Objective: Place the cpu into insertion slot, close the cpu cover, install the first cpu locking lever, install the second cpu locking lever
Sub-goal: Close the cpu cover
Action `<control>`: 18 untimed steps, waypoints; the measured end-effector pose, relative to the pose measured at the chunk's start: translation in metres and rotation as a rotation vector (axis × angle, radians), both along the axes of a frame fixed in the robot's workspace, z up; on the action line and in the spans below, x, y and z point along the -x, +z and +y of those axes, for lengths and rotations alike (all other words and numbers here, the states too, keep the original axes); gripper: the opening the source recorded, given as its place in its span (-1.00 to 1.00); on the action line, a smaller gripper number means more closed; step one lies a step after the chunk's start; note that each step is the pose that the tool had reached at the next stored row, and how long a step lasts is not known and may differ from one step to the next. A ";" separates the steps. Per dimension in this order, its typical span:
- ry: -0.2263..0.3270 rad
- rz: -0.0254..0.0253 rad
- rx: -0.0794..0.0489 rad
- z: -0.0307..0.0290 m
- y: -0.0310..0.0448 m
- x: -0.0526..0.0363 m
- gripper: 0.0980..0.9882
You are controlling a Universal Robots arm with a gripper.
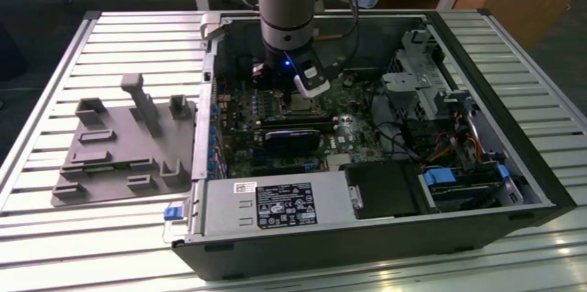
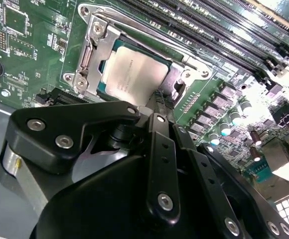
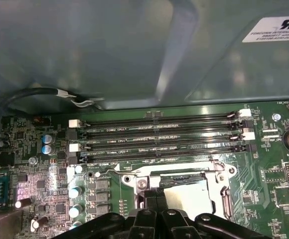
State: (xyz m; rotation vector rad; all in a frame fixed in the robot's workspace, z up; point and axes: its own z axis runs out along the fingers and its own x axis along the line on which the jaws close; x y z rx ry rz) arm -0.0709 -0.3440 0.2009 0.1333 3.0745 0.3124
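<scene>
Second wrist view, square silver cpu [image 2: 134, 74], metal cpu cover [image 2: 91, 52] framing it

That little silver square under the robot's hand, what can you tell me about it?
The cpu is a small, flat square with a pale silver-grey metal top bearing faint print. It lies level within the window of the silver cpu cover on the green circuit board. The black hand ends at one edge; contact is unclear.
</scene>
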 end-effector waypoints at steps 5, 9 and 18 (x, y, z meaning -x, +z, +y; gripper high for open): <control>0.000 -0.0001 -0.001 0.0000 -0.0006 0.0013 -0.99; 0.000 0.0000 -0.001 0.0000 -0.0011 0.0022 -0.99; 0.000 0.0000 -0.005 0.0000 -0.0030 0.0022 -0.99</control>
